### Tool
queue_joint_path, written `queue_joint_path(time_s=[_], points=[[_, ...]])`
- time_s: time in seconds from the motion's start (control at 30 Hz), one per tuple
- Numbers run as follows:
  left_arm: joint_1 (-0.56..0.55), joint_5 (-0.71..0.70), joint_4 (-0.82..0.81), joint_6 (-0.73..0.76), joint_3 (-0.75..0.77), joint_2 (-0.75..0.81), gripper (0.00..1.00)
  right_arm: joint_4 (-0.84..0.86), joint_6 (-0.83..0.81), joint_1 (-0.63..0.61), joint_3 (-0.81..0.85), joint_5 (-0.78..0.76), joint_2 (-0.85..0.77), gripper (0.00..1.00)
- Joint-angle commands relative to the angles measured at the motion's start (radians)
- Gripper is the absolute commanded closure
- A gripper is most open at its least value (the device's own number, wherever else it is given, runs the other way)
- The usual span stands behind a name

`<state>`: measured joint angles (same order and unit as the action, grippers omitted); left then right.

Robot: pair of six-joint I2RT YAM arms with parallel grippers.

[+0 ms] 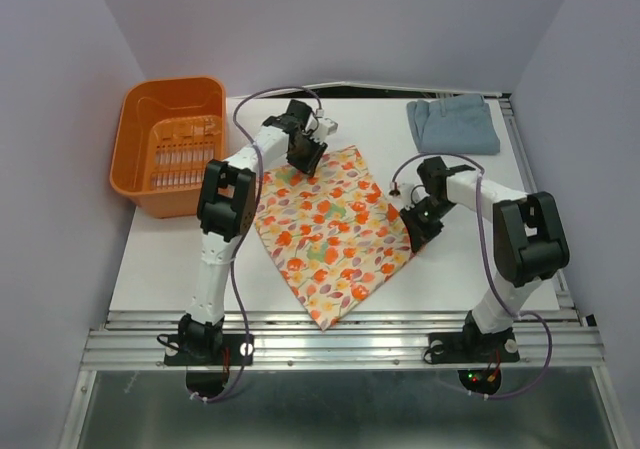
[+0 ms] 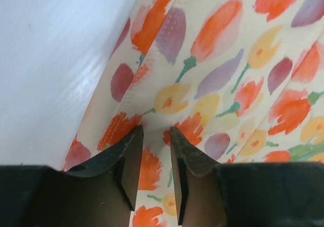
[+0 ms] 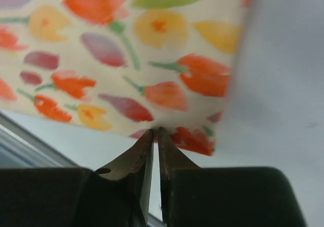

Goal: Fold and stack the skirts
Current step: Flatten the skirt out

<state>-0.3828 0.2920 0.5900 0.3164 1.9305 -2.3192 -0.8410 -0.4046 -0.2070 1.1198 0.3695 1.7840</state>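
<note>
The floral skirt (image 1: 335, 229) lies opened out flat in the middle of the bench (image 1: 170, 269), turned so that its corners point toward the bench's edges. One corner almost reaches the near edge.

The left fingers (image 1: 306, 155) are down on the skirt's far edge, toward the far-left part of the bench. In the left wrist view these fingers (image 2: 129, 151) stand a little apart, and a stitched ridge of the printed cloth (image 2: 228, 60) runs into the gap between them. I cannot tell whether they are actually clamping it. Bare bench (image 2: 45, 60) shows just beside the hem.

The right fingers (image 1: 417, 231) are at the skirt's right-hand corner, on the side of the bench's right edge. The right wrist view shows these fingers (image 3: 144, 151) clenched almost together on the very edge of the cloth (image 3: 126, 45). The cloth there is raised off the bench (image 3: 283, 85).

A folded blue skirt (image 1: 452, 124) rests at the far-right corner of the bench, well apart from the floral one. An orange basket (image 1: 128, 139) sits at the far-left corner, hanging over the left edge.
</note>
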Motion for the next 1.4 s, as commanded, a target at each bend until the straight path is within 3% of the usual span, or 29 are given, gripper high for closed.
queue_joint_path(time_s=[0.0, 0.17, 0.33, 0.57, 0.73, 0.83, 1.13, 1.37], points=[[-0.076, 0.031, 0.074, 0.044, 0.238, -0.089, 0.56, -0.154, -0.079, -0.104, -0.045, 0.113, -0.125, 0.84], [-0.148, 0.084, 0.076, 0.067, 0.295, -0.054, 0.5, -0.251, -0.053, -0.104, 0.128, 0.318, -0.158, 0.8], [-0.143, 0.053, -0.004, 0.03, 0.121, 0.124, 0.46, -0.088, 0.021, -0.104, 0.259, 0.147, -0.112, 0.8], [-0.097, -0.022, -0.064, -0.092, -0.157, 0.348, 0.46, -0.015, -0.034, -0.104, 0.345, 0.0, 0.084, 0.82], [-0.058, -0.033, -0.062, -0.106, -0.353, 0.4, 0.46, -0.015, -0.042, -0.104, 0.357, -0.009, 0.189, 0.82], [-0.033, -0.017, -0.062, -0.082, -0.396, 0.396, 0.45, -0.012, -0.066, -0.104, 0.298, -0.036, 0.184, 0.82], [-0.024, 0.004, 0.008, -0.019, -0.277, 0.21, 0.44, -0.11, -0.129, -0.192, 0.132, -0.064, 0.12, 0.82], [-0.066, 0.055, 0.059, 0.004, -0.136, 0.077, 0.45, -0.216, -0.125, -0.299, 0.089, 0.081, 0.094, 0.81]])
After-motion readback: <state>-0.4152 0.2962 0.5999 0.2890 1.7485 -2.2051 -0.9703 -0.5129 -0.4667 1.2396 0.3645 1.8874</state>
